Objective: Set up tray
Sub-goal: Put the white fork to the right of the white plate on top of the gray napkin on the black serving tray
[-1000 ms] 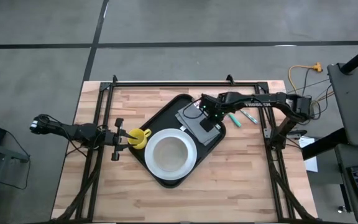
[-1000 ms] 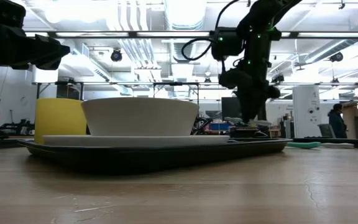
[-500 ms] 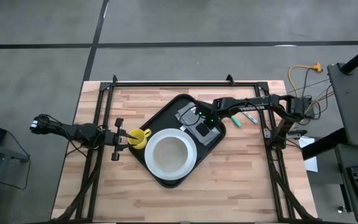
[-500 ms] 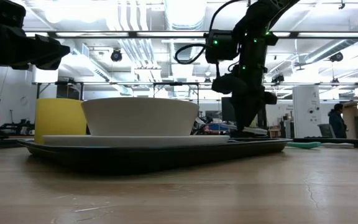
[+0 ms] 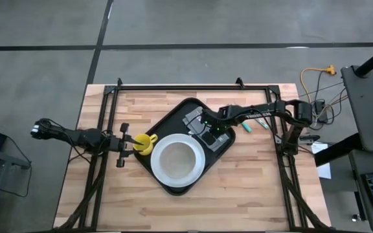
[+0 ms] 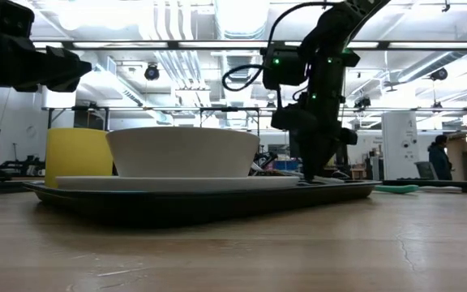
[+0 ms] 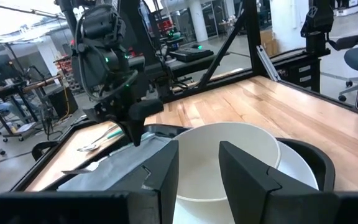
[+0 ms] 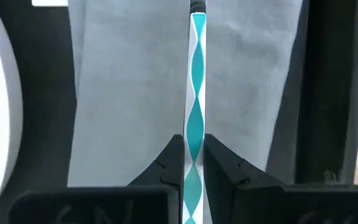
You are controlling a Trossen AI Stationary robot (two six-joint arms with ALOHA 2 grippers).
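Note:
The black tray (image 5: 173, 120) lies aslant on the wooden table. It carries a white plate (image 5: 198, 169) with a white bowl (image 5: 177, 160), a yellow cup (image 5: 146, 144) and a grey napkin (image 5: 194, 121). My right gripper (image 5: 207, 131) is low over the napkin (image 8: 129, 93), shut on a thin teal-and-white utensil (image 8: 196, 93). In the low view its fingers (image 6: 313, 174) reach down to the tray's far part. My left gripper (image 5: 122, 144) waits open above the cup's left part. My right gripper pinches the utensil's teal-and-white handle (image 8: 195, 146) between its two fingertips (image 8: 174, 158), coming from above and pointing down. The handle runs straight out past the fingers, over the grey napkin. I cannot tell whether its far end rests on the napkin.
Two more teal-handled utensils (image 5: 246, 124) (image 5: 259, 120) lie on the table right of the tray. A black frame rail (image 5: 186, 86) runs along the far edge, with posts at both sides. Bare wood (image 5: 238, 188) lies near of the tray.
My right gripper has moved a little toward the table's near side and come down slightly, low over the napkin, still shut on the utensil. The left arm, the plate, the bowl and the cup have kept still.

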